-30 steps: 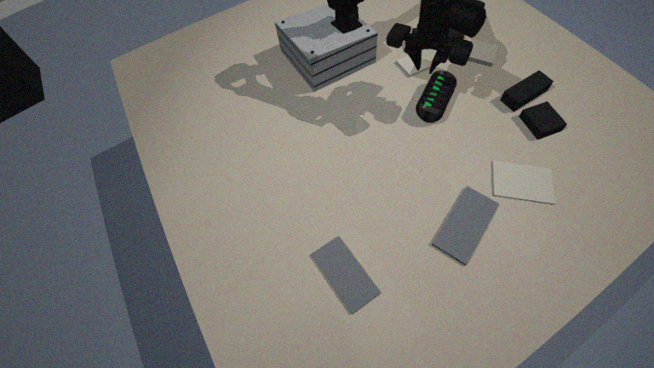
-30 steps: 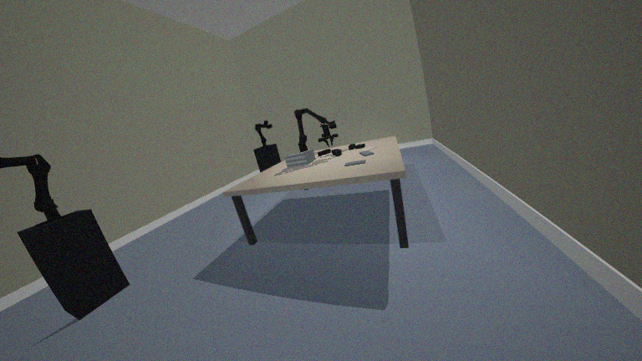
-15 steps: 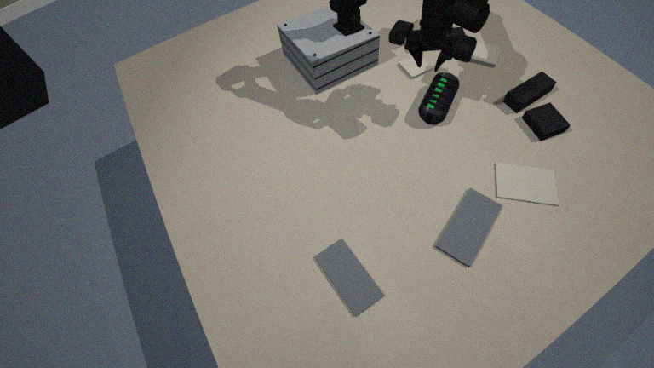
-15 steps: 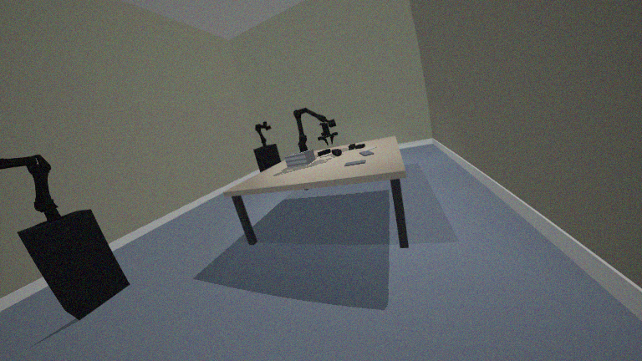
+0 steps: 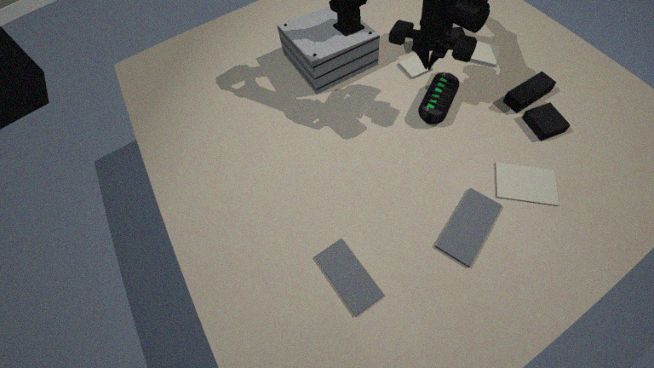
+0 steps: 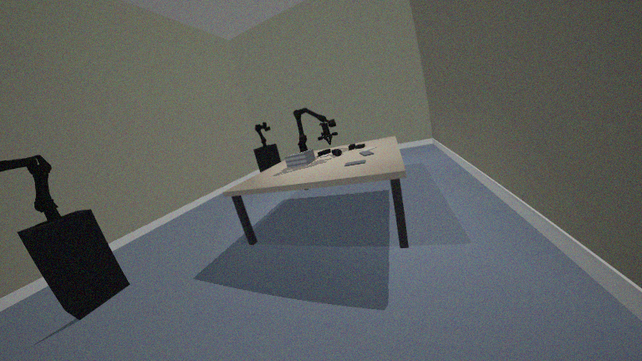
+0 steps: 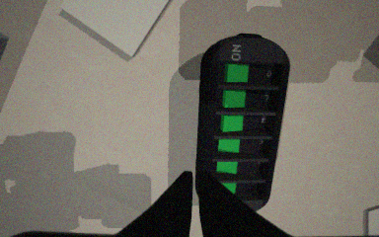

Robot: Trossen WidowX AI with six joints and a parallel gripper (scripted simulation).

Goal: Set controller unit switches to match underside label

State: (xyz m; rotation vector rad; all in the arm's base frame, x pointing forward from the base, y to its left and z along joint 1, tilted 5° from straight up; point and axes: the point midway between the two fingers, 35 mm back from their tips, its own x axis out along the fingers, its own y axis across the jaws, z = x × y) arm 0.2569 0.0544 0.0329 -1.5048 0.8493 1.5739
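Observation:
The dark grey controller unit sits on its base on the bench, switches up, its "ON" mark at the top end in the wrist view. Green ends of six rockers show along its left side there; the lowest is partly covered by a finger. The upper three green ends look larger than the lower three, but I cannot tell surely which are pressed down. The underside label is hidden. My gripper is shut and empty, tips down, above the bench beside the unit's far end in the top view.
A layered grey box carries the arm's base. Two black blocks lie right of the unit. Pale tiles lie behind it; a pale plate and grey plates lie in front.

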